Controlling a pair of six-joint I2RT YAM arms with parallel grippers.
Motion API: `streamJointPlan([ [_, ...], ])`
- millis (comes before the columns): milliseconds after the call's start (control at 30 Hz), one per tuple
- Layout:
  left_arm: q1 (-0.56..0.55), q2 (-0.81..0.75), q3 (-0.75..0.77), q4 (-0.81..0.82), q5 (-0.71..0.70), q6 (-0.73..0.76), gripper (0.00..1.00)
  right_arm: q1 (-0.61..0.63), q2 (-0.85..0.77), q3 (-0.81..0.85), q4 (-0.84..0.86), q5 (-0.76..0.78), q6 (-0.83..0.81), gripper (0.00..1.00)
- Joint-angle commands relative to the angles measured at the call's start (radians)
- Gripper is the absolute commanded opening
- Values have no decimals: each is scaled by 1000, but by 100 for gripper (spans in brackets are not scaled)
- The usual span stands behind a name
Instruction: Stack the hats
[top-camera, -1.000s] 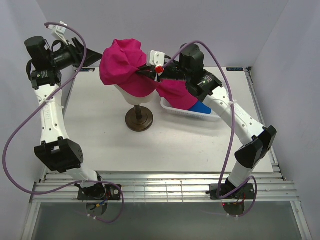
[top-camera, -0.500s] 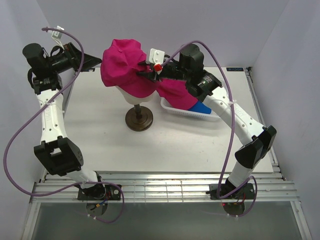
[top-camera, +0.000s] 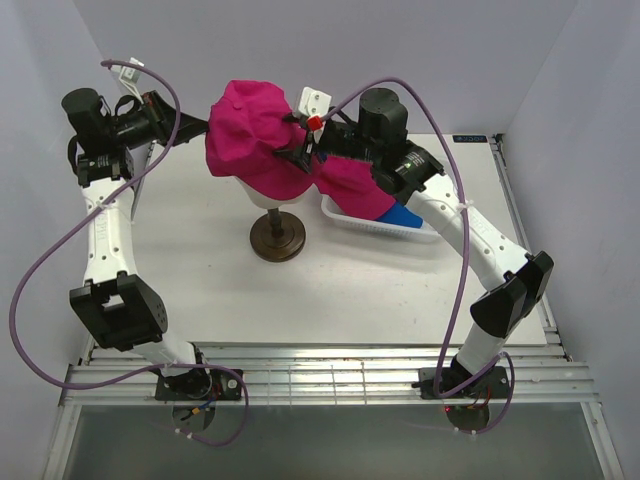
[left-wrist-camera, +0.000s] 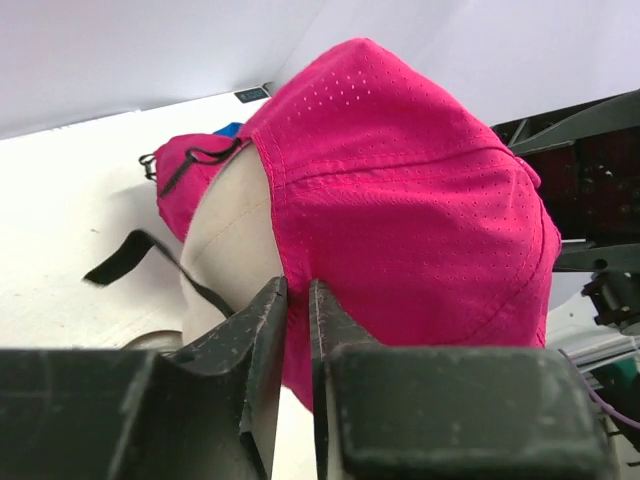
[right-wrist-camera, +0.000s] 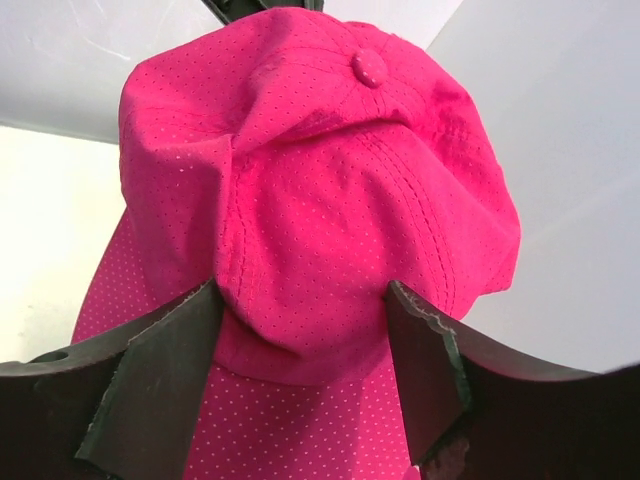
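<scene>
A magenta hat (top-camera: 252, 140) sits over the cream mannequin head (left-wrist-camera: 232, 245). My left gripper (top-camera: 200, 128) is at the hat's left rear edge. In the left wrist view its fingers (left-wrist-camera: 268, 320) stand almost together with that magenta hem (left-wrist-camera: 297, 300) between them. My right gripper (top-camera: 297, 155) is at the hat's right side, open. Its fingers (right-wrist-camera: 160, 385) straddle the crown (right-wrist-camera: 330, 200) without pinching it. A second magenta hat (top-camera: 355, 190) and a blue hat (top-camera: 405, 215) lie in the basket.
The white perforated basket (top-camera: 385, 230) stands just right of the mannequin's dark round stand (top-camera: 278, 238). A black strap (left-wrist-camera: 125, 255) hangs beside the head. Grey walls close in at the back and both sides.
My right gripper has opened and let go of the magenta hat on the head. My left gripper has moved in to the hat's rear edge and closed on it.
</scene>
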Motion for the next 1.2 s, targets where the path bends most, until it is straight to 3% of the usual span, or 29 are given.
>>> streamJointPlan([
  [0,-1,-22,39,-45,-30,46,22,-3,-19,13,-5,50,123,73],
  [200,-1,-31,41,-70,-58,58,7,-7,-59,6,-23,42,283,81],
  [300,-1,-34,39,-70,-68,41,1,-33,-88,-20,-23,48,396,100],
  [400,-3,-40,38,-73,-76,41,0,-108,-137,-57,-26,91,647,95],
  [500,-3,-43,36,-82,-88,47,0,-208,-235,-209,-16,163,940,100],
  [567,-3,-42,35,-88,-93,50,0,-257,-328,-401,93,157,1080,90],
  [667,-3,-40,32,-88,-94,50,0,-264,-393,-561,230,154,1166,88],
  [900,-3,-46,36,-90,-101,47,0,-265,-329,-634,403,21,1344,86],
  [1167,-3,-48,39,-91,-102,44,0,-267,-301,-636,526,1,1415,72],
])
